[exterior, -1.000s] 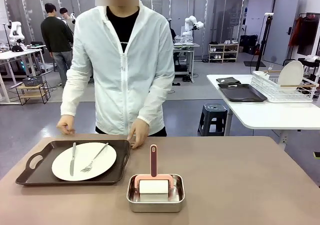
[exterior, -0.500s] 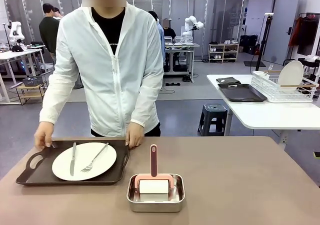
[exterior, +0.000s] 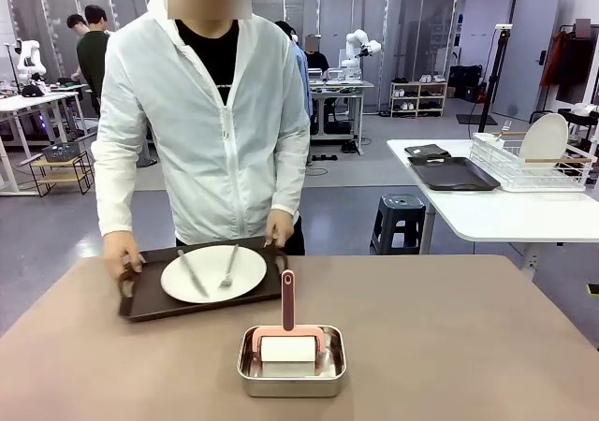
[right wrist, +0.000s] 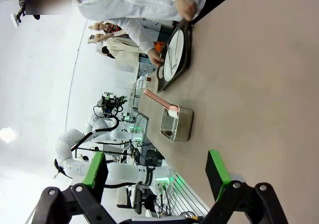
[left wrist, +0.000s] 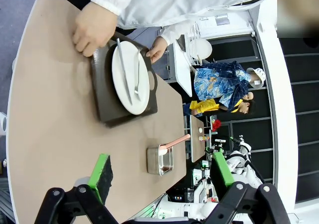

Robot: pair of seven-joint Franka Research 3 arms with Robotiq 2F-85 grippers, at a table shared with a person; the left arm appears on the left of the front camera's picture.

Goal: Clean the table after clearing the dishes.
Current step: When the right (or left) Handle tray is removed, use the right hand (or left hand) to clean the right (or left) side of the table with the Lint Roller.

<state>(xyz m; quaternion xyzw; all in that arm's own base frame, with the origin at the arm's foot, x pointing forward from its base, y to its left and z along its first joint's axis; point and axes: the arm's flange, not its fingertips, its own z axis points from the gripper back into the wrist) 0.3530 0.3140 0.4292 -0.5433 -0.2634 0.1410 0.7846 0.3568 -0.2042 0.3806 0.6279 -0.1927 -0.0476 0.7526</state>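
One of the dishes, a round white plate (exterior: 213, 273) with a fork (exterior: 227, 267) and a knife (exterior: 194, 273) on it, rests on a dark brown tray (exterior: 150, 301). A person at the far side of the taupe table (exterior: 468, 346) holds the tray by both ends. In the left wrist view my left gripper (left wrist: 162, 171) is open, high above the table (left wrist: 55, 134), with the tray (left wrist: 107, 107) and plate (left wrist: 130, 77) far ahead. My right gripper (right wrist: 155, 168) is open too, well away from the tray (right wrist: 185, 45).
A steel pan (exterior: 291, 372) holding a pink-handled roller (exterior: 287, 332) sits near the table's front middle. At the right, a white table (exterior: 505, 217) carries a wire rack (exterior: 529, 166) with a white plate (exterior: 544, 138) and a dark tray (exterior: 454, 173). A stool (exterior: 400, 220) stands beside it.
The person has gripped both ends of the tray and moved it right and towards the far edge, with the plate, fork and knife still on it. Both grippers stay open.
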